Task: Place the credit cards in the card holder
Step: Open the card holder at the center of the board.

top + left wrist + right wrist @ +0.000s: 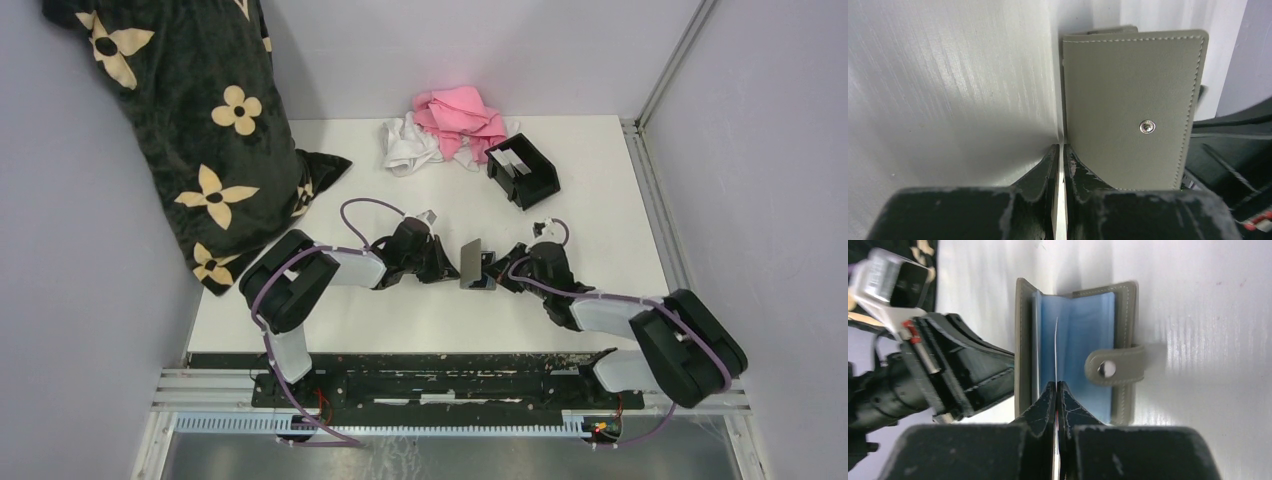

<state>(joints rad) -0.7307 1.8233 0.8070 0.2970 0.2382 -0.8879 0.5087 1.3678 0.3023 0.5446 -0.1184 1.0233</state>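
While the grey wallet stands open on the table between the two grippers, one white card shows edge-on against its blue lining. Whether the card sits in a pocket I cannot tell. The right gripper has its jaws pressed together on that card's near end. The left gripper, at the wallet's cover with the snap stud, has its jaws nearly together on a thin white strip — card or not, I cannot tell. A black box sits well apart toward the table's far right, open top up. Something white shows inside it, too small to name. Just beside it lie a pink cloth and a white cloth, touching each other. A dark flower-print blanket leans at the far left. Counted: one wallet, one black box, one sure card, two cloths, one blanket.
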